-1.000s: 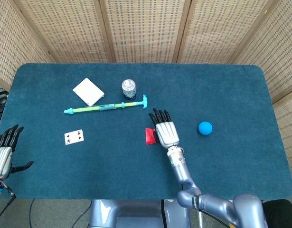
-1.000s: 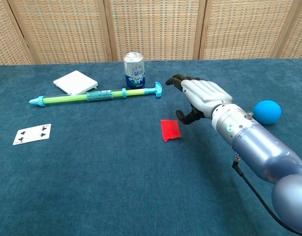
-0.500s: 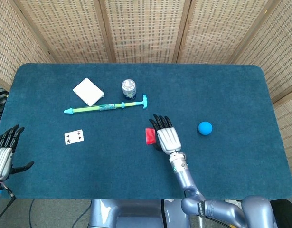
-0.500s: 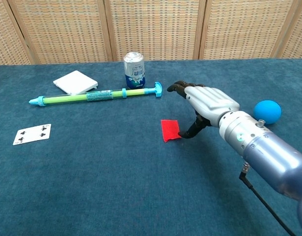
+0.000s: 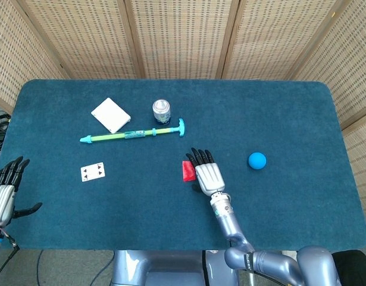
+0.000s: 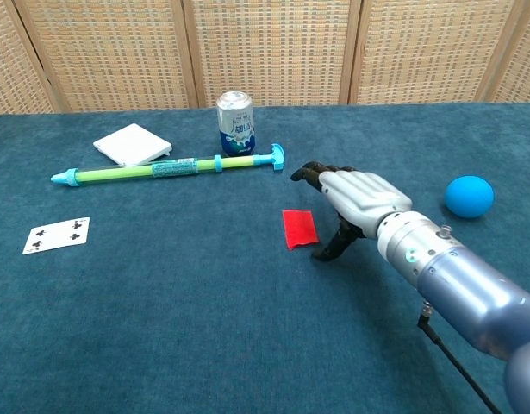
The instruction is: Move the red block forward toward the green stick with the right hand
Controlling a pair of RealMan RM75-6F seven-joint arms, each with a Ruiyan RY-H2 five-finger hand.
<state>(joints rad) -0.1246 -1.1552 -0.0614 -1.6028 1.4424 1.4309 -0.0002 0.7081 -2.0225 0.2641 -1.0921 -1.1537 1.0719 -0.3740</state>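
Observation:
The red block (image 5: 187,170) (image 6: 299,228) lies flat on the blue cloth near the table's middle. My right hand (image 5: 206,173) (image 6: 351,203) hovers just to its right, fingers spread and pointing forward, thumb hanging down close to the block's near right corner; I cannot tell whether it touches. It holds nothing. The green stick (image 5: 133,134) (image 6: 165,169), with cyan ends, lies further forward and to the left. My left hand (image 5: 5,190) hovers open at the table's near left edge, seen only in the head view.
A drink can (image 5: 161,111) (image 6: 236,124) stands just behind the stick. A white box (image 5: 110,114) (image 6: 133,144) lies at the far left, a playing card (image 5: 92,171) (image 6: 57,235) at the near left, and a blue ball (image 5: 257,159) (image 6: 469,196) to the right.
My right hand has drawn back toward me and slid slightly left, its thumb dropping lower beside the red block. The block and the left hand have not moved.

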